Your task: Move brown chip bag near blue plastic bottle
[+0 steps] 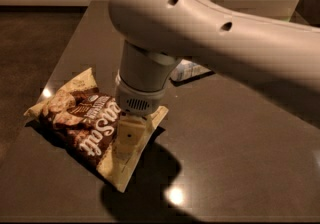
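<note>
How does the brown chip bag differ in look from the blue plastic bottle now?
The brown chip bag is dark brown and cream; the blue plastic bottle is pale bluish-white. The bag looks far larger than the bottle. The bag is mostly in view, the gripper over its cream edge; the bottle is largely hidden behind the arm. Both lie on the dark table.

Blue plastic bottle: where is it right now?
In the camera view the blue plastic bottle is on the table, partly hidden behind the arm, beyond and right of the brown chip bag, over whose right edge the pincer sits.
</note>
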Controlling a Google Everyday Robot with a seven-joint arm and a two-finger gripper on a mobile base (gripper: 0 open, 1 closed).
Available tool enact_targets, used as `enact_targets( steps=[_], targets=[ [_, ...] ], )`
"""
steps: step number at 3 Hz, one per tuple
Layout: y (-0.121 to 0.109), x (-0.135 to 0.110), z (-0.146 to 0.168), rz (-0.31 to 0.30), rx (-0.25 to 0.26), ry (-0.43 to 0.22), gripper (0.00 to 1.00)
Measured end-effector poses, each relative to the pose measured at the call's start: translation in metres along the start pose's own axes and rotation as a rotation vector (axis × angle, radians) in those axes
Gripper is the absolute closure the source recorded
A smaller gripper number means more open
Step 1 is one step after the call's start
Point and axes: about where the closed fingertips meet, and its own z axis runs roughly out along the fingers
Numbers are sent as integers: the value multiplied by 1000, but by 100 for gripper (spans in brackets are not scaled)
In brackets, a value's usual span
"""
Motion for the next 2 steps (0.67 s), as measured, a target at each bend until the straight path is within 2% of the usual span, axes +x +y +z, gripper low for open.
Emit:
enact_targets(
  steps=[1,2],
  targets=[
    [-2,-5,3,-9,5,10,47],
    [-2,2,-10,-35,28,25,71]
  ],
)
